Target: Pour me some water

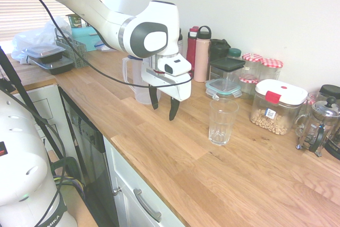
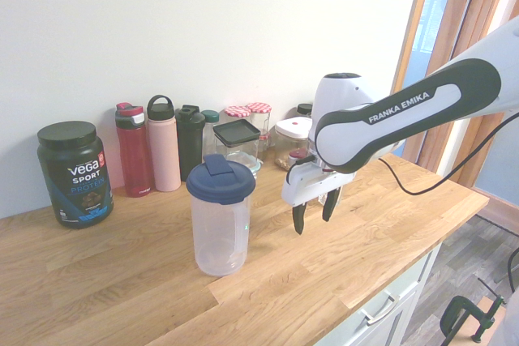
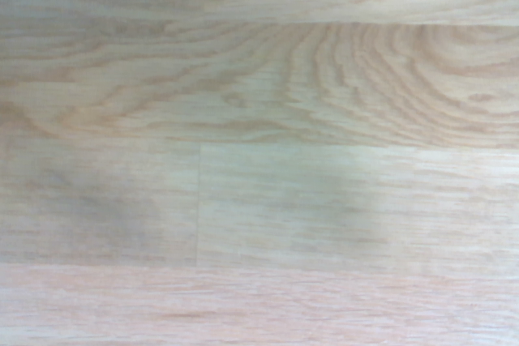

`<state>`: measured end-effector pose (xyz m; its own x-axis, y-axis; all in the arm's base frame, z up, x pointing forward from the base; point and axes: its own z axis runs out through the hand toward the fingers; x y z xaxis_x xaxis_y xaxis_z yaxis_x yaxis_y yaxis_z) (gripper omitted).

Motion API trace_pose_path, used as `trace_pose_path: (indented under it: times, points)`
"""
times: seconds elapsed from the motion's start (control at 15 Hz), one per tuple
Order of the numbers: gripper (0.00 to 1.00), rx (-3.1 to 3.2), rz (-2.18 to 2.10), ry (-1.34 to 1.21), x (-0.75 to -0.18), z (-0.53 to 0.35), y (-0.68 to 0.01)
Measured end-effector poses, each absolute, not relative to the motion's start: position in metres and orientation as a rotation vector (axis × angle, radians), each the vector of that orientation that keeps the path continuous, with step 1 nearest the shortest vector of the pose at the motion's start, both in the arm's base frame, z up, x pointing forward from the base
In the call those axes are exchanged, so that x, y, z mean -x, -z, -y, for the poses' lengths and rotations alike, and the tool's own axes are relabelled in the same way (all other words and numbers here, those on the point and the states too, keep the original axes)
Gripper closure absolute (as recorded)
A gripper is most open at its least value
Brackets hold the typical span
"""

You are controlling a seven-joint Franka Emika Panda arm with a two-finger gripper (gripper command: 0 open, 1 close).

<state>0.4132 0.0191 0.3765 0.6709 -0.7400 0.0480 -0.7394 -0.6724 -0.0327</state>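
Wooden kitchen surface (image 1: 175, 158) runs along a white wall, and the fingers (image 1: 163, 104) hang over it with a gap between them, holding nothing, pointing down above bare wood. Just beside them stands a clear jug with a dark blue lid (image 2: 220, 216), upright and untouched, while an empty drinking glass (image 1: 222, 121) stands apart on the fingers' other side. Bottles (image 2: 163, 143), jars (image 1: 277, 106) and a protein tub (image 2: 74, 173) line the back edge by the wall.
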Motion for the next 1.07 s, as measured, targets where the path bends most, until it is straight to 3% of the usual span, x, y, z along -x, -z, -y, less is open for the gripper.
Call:
trace_pose_path:
  times: [0.27,0.6,0.87,1.07]
  points:
    - [0.0,2.846,-1.313,0.088,-0.416,-0.025,-0.384]
    - [0.0,2.83,-1.316,0.156,-0.363,-0.072,-0.471]
    - [0.0,2.814,-1.276,0.344,-0.308,-0.14,-0.519]
    - [0.0,2.759,-1.228,0.503,-0.305,-0.195,-0.514]
